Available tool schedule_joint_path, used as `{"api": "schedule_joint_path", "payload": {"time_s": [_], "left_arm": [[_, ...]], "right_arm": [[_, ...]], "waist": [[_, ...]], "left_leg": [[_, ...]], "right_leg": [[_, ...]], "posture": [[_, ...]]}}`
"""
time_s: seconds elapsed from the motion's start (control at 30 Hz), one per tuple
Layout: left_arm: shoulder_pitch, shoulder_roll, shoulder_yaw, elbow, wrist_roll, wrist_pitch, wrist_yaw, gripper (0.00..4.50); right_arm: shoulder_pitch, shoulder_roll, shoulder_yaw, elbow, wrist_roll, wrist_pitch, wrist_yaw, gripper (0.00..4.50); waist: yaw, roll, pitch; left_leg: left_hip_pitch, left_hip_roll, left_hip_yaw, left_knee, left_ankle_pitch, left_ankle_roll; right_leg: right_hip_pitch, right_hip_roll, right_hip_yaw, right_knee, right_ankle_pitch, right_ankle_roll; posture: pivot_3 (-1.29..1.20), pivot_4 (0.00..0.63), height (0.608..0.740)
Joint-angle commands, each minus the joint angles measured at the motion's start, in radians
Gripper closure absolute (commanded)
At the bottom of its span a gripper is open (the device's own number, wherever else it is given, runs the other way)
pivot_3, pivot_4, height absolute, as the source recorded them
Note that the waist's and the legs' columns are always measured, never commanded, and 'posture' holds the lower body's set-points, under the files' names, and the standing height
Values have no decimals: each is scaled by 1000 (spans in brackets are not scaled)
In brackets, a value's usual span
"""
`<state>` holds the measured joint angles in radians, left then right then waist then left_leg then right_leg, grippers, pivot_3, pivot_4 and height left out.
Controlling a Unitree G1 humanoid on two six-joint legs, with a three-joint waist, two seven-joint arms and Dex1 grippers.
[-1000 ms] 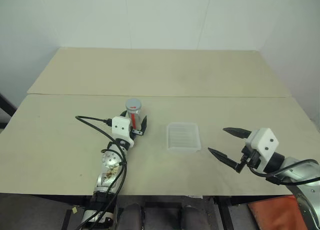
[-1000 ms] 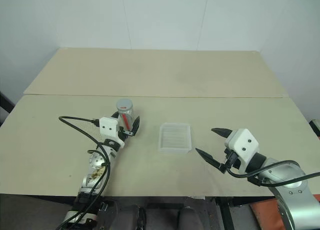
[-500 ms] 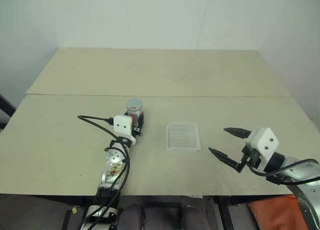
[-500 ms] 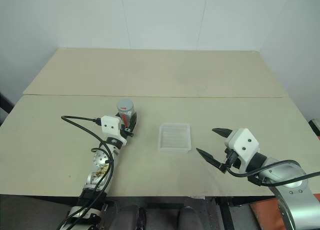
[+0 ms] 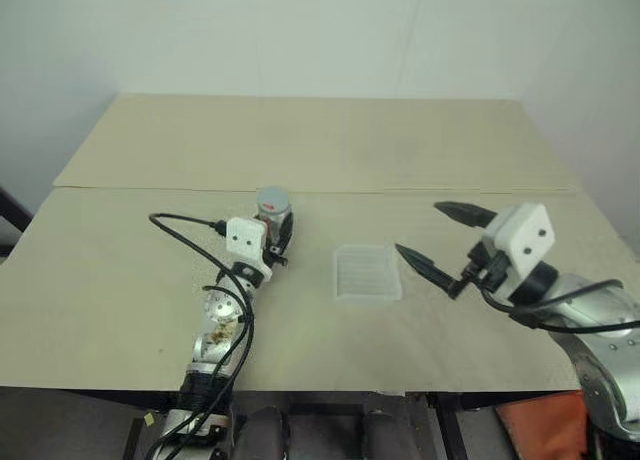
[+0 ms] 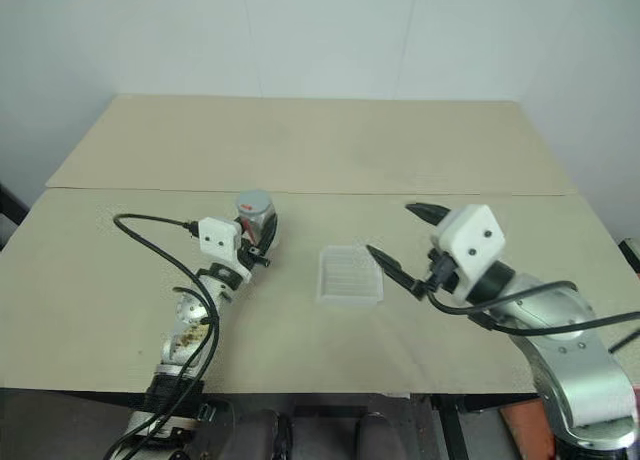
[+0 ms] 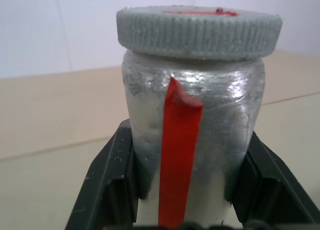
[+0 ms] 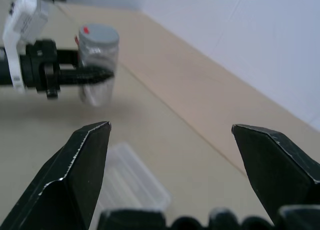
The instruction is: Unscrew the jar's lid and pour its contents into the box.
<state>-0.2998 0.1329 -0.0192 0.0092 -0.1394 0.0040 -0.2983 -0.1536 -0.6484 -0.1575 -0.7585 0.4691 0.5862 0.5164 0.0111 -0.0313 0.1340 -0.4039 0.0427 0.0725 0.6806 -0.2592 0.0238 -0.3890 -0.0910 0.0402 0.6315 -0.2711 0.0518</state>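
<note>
1. A pale wooden table (image 5: 120,280) carries the scene, seen from above and behind the robot's two arms.
2. The jar (image 5: 274,216), small and clear with a red stripe down its side, is held at the left of the table's middle; its grey ribbed lid (image 7: 199,31) is on, with a red mark on top.
3. The left gripper (image 5: 275,242) has its black fingers (image 7: 112,182) pinching the jar's lower body from both sides, below the lid; the jar stands upright in the grip.
4. The box (image 5: 367,273), a shallow translucent white tray, lies flat on the table just to the right of the jar and apart from it.
5. The right gripper (image 5: 432,239) hovers above the table beside the box's right edge; its fingers are spread wide and hold nothing; they point toward the jar.
6. The jar looks light and stiff, with smooth walls that could slip under a twist; the ribbed rim of the lid is probably the best place for the free fingers to take hold.
7. The contents cannot be made out through the jar's wall.
</note>
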Motion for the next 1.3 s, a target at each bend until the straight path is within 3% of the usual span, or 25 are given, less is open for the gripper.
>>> {"api": "schedule_joint_path", "payload": {"time_s": [0.03,0.2,0.33,0.87,1.3], "left_arm": [[-55,43,-24,-198,-110,238,-72,2539],[-118,158,-43,-335,-273,498,-228,2539],[-163,191,-36,-349,-366,587,-301,2539],[-147,206,-125,-234,-172,250,-399,2539],[-120,166,-109,-243,-177,258,-360,2539]], "right_arm": [[-95,82,51,-64,64,104,-116,0],[-191,245,135,-66,99,175,-239,0],[-238,321,179,-56,93,182,-291,0],[-307,344,314,13,-69,169,-315,0],[-305,373,285,34,-57,170,-298,0]], "waist": [[0,0,0],[-4,1,0],[-4,1,0],[-12,1,1],[-14,1,1]], "left_leg": [[0,0,0,0,0,0],[0,0,-2,0,0,0],[-1,0,-2,0,0,0],[-1,-1,-2,0,0,0],[-2,0,-2,0,0,0]], "right_leg": [[0,0,0,0,0,0],[0,0,-1,0,0,0],[-1,0,-1,0,0,0],[-1,0,-1,0,0,0],[-2,0,-1,0,0,0]], "posture": [[0,150,740],[0,150,740],[0,150,740],[0,150,740],[0,150,740]]}}
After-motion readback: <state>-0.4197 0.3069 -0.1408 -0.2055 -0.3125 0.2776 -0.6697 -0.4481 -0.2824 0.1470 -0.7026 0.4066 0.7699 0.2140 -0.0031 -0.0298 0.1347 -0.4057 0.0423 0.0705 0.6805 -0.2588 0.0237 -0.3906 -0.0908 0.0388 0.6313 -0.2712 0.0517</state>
